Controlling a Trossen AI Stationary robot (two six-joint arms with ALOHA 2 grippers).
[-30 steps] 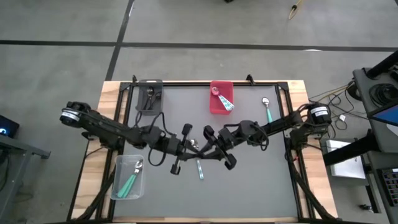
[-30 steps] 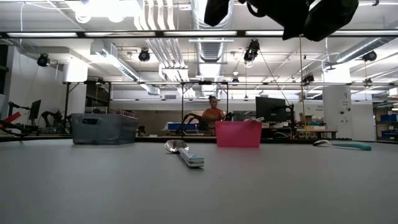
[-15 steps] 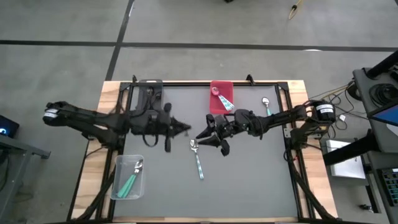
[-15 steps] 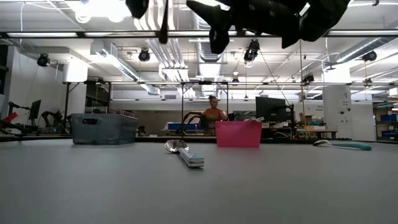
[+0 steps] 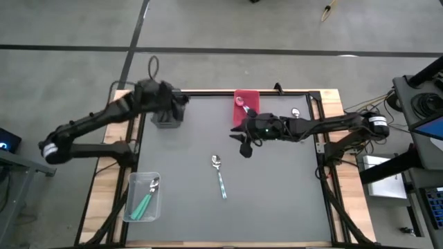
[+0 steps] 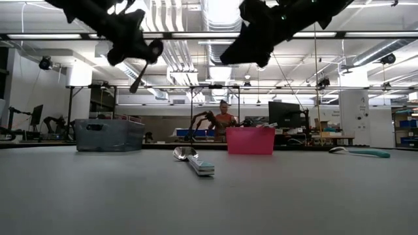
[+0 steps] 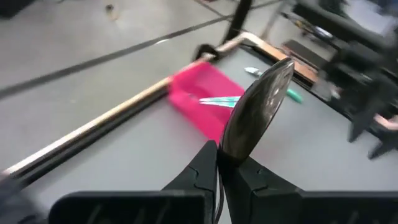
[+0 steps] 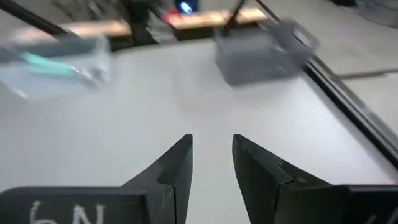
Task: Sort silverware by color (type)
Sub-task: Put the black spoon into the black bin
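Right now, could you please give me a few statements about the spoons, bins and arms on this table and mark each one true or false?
1. The left fingers pinch a dark spoon. True.
2. The right fingers hold a spoon. False: nothing sits between them.
3. The clear bin holds teal-handled spoons. True.
4. The red bin is empty. False: it holds light-blue-handled silverware.
5. A light-blue spoon lies mid-table. True.

Grey bin (image 5: 166, 111) contents behind left arm
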